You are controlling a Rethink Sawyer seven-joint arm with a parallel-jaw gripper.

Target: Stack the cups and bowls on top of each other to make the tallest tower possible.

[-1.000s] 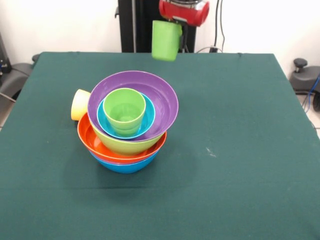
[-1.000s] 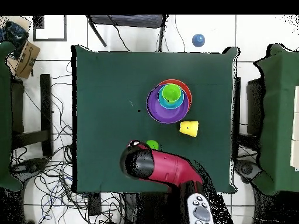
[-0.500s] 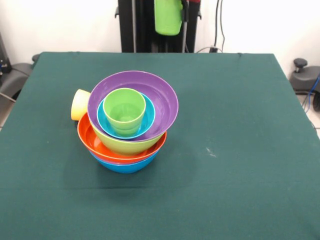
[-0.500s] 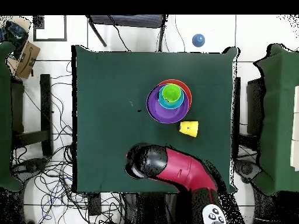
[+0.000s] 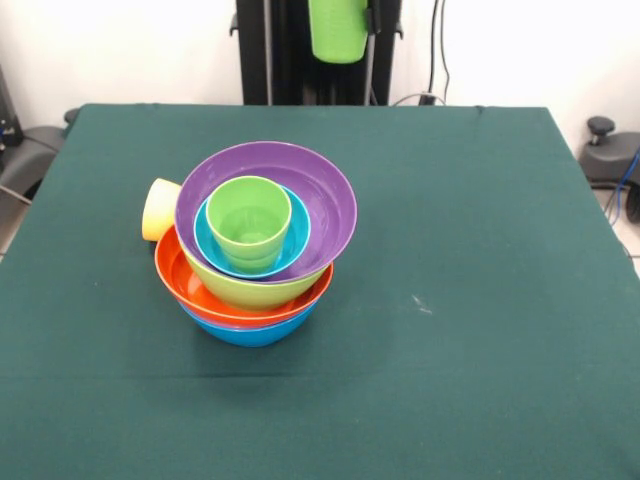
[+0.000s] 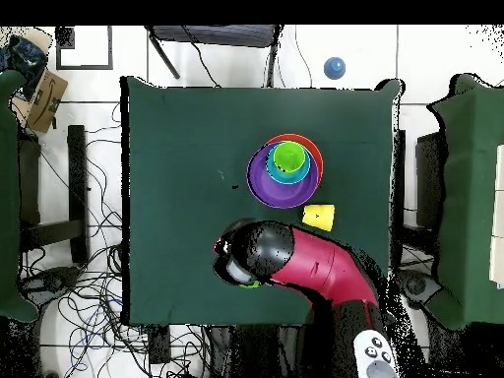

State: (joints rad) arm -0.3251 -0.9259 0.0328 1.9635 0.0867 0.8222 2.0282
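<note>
The green tabletop (image 5: 480,380) carries the tower (image 5: 258,245) left of centre: a blue bowl (image 5: 255,331) at the bottom, then an orange bowl (image 5: 215,297), a lime green bowl (image 5: 250,289), a tilted purple bowl (image 5: 325,205), a small cyan bowl (image 5: 297,240) and, upright inside it, a light green cup (image 5: 249,222). A pale yellow cup (image 5: 158,209) lies on its side just behind the tower's left flank, touching or nearly touching the purple bowl; from above it sits between the tower and the arm. Nothing else stands on the cloth. In the overhead view the red and black arm (image 6: 315,271) reaches over the edge of the tabletop nearest the base, close to the tower, with a sliver of green showing under its black head. In the front view a second light green cup (image 5: 338,28) hangs high at the top edge, in front of the black pedestal column (image 5: 275,50). It is carried aloft, but the fingers themselves lie out of sight, so how far they are spread cannot be told. Compared with a second ago, this cup has risen and moved slightly right, and the red wrist has left the front view; the tower and yellow cup have not moved.
</note>
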